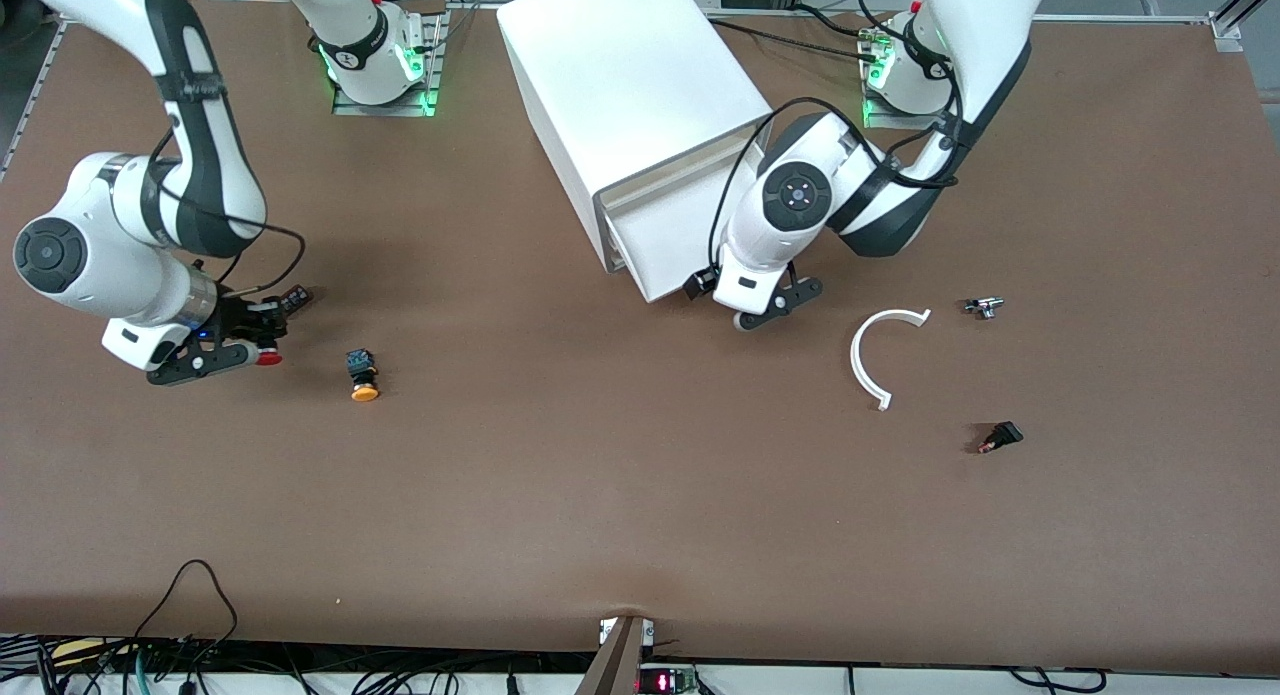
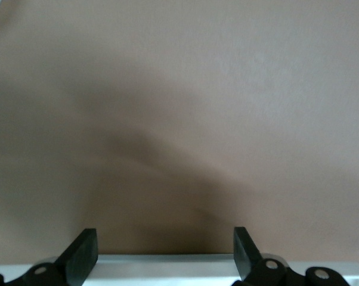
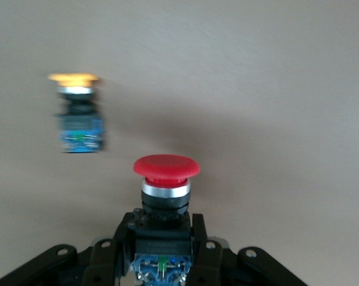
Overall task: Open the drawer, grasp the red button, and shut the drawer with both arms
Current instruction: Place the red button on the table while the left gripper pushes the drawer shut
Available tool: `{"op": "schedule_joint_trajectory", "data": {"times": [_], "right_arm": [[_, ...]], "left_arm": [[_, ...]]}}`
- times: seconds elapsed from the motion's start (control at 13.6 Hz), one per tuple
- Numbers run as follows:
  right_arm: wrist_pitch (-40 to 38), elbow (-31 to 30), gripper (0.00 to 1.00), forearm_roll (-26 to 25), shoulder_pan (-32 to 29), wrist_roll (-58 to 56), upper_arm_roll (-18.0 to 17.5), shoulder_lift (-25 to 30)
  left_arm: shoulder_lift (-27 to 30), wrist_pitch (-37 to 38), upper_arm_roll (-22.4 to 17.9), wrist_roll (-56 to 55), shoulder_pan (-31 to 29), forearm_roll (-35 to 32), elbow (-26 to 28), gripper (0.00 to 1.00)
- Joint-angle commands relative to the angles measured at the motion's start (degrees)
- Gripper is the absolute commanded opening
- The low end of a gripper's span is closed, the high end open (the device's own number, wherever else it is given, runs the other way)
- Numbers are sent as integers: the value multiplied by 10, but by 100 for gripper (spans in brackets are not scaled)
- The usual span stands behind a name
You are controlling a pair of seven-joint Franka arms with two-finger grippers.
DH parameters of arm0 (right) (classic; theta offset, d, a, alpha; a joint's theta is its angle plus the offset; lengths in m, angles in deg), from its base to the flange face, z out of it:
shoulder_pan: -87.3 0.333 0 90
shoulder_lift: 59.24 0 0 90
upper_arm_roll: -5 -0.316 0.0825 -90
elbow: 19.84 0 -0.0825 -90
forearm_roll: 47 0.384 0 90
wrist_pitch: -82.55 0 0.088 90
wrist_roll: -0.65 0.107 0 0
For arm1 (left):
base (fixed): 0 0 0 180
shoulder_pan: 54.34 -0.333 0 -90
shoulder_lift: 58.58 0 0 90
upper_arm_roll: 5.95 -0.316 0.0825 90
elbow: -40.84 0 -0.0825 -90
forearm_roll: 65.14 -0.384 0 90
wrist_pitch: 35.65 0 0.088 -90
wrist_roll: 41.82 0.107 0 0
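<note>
The white cabinet [image 1: 640, 105] stands at the middle of the table near the arms' bases, with its drawer fronts [image 1: 665, 250] facing the front camera. I cannot tell the single drawers apart. My left gripper [image 1: 775, 307] is open and raised, just in front of the cabinet's front. In the left wrist view its fingers [image 2: 84, 253] stand wide apart [image 2: 164, 238] with a white edge [image 2: 167, 268] between them. My right gripper [image 1: 262, 340] is shut on the black body of the red-capped button [image 1: 268, 358] well above the table toward the right arm's end. The red cap [image 3: 166, 167] sticks out past the gripper [image 3: 161, 223].
An orange-yellow-capped button [image 1: 362, 375] lies on the table beside the right gripper and shows in the right wrist view [image 3: 77, 113]. A white curved part [image 1: 872, 360], a small metal part [image 1: 984, 307] and a small black part [image 1: 1000, 437] lie toward the left arm's end.
</note>
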Motion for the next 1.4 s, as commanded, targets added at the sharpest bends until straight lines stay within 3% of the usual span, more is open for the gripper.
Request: {"op": "schedule_joint_trajectory", "data": {"times": [0.0, 0.15, 0.37, 0.52, 0.59, 0.88, 1.18, 1.32], "right_arm": [[52, -1, 33, 50, -26, -65, -5, -48], [78, -1, 33, 95, -36, -110, -5, -79], [92, 0, 37, 111, -43, -125, -5, -101], [92, 1, 85, 116, -43, -124, -5, -102], [87, 4, 99, 119, -42, -120, -5, -101], [43, 22, 99, 119, -34, -108, -6, -60], [-50, 69, 99, 107, -11, -61, -4, -9], [-108, 100, 99, 79, 3, -18, -3, 16]], "left_arm": [[2, 8, -2, -32, 28, 4, 8, 100], [3, 29, 0, -33, 36, 8, 8, 100], [-3, 56, 13, -33, 46, 14, 8, 100], [-10, 58, 28, -27, 46, 52, 8, 100], [-14, 58, 29, -22, 47, 75, 7, 100], [-34, 58, 48, -14, 44, 97, 3, 100], [-37, 59, 47, 6, 41, 123, 2, 100], [-37, 81, 44, 17, 30, 121, -14, 100]]}}
